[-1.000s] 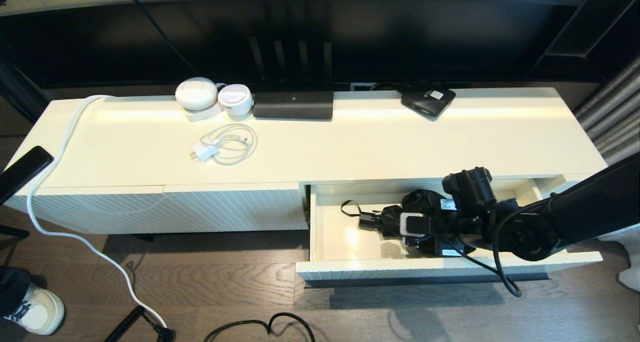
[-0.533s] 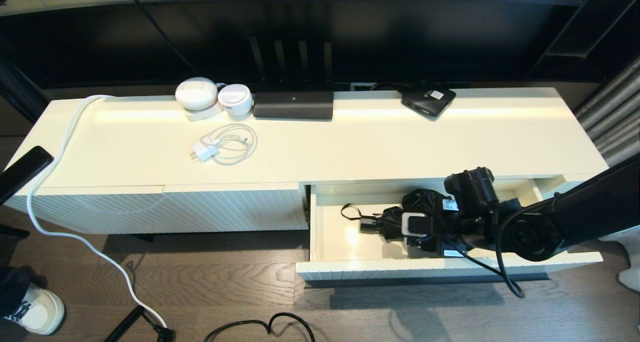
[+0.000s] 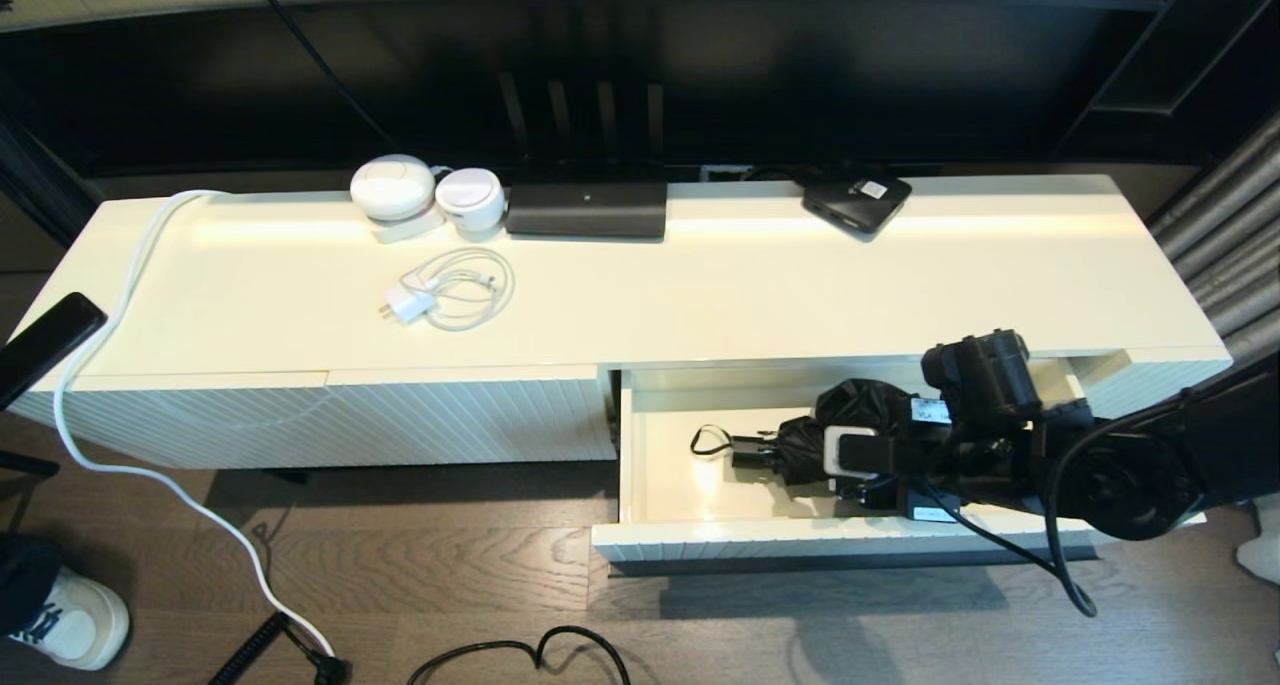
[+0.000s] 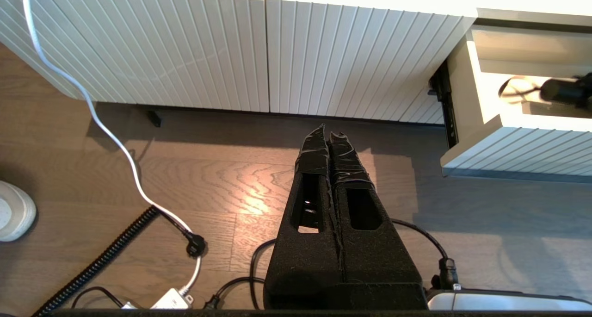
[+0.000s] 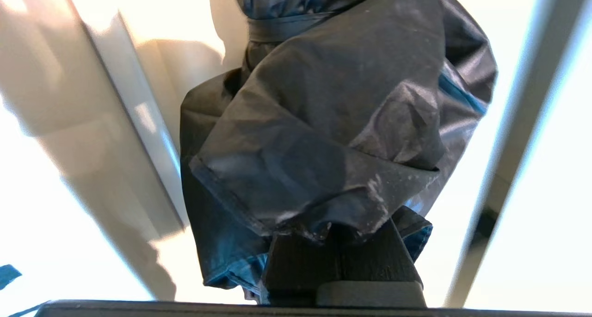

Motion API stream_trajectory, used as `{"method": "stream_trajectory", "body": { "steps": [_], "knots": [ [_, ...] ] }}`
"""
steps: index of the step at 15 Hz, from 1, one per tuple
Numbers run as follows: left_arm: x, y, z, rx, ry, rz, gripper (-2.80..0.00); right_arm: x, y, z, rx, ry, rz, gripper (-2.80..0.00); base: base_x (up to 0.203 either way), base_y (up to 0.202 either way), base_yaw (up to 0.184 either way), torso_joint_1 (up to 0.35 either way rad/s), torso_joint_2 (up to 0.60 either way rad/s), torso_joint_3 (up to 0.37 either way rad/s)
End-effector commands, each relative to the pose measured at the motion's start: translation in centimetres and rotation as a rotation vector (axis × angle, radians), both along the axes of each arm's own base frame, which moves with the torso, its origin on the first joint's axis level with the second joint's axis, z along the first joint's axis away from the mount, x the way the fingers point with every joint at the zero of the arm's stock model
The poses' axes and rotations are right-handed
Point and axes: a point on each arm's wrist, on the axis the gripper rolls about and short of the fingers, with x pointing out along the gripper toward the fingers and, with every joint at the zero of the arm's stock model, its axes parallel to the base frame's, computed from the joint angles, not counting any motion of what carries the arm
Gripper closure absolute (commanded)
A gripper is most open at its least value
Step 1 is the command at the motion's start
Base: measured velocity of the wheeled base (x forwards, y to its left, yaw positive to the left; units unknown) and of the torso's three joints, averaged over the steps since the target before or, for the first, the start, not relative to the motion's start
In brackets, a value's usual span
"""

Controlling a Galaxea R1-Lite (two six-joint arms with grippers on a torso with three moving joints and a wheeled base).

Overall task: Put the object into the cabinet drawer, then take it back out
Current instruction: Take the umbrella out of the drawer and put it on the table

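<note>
The black folding umbrella [image 3: 860,405] lies inside the pulled-out cream cabinet drawer [image 3: 800,540], its short handle [image 3: 752,455] and thin wrist loop pointing left. My right gripper [image 3: 825,450] reaches into the drawer from the right and is shut on the umbrella's bunchy fabric [image 5: 323,122]; in the right wrist view the fabric drapes over the fingers and hides the tips of the right gripper [image 5: 340,229]. My left gripper [image 4: 329,132] is shut and empty, parked low over the floor left of the drawer [image 4: 508,146].
On the cabinet top sit a white charger with coiled cable [image 3: 440,295], two round white devices [image 3: 395,190], a flat black unit [image 3: 587,210] and a black box with a white label [image 3: 857,200]. A white cord [image 3: 130,265] and black cables trail over the floor.
My right arm has shifted to the right and slightly toward the drawer front, carrying the umbrella with it. The handle and loop have slid rightward inside the drawer.
</note>
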Motion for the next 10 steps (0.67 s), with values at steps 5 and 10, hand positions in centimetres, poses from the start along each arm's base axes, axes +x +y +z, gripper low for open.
{"method": "stream_trajectory", "body": {
  "steps": [5,10],
  "knots": [
    [0.0,0.0,0.0,-0.001,-0.001,0.0,0.0,-4.1,-1.1,4.0,0.032,-0.105,0.019,0.0,0.0,0.0,0.0,0.0,0.0,0.0],
    [0.0,0.0,0.0,-0.001,-0.001,0.0,0.0,-7.2,-2.2,7.7,0.069,-0.227,0.023,0.0,0.0,0.0,0.0,0.0,0.0,0.0]
  ]
}}
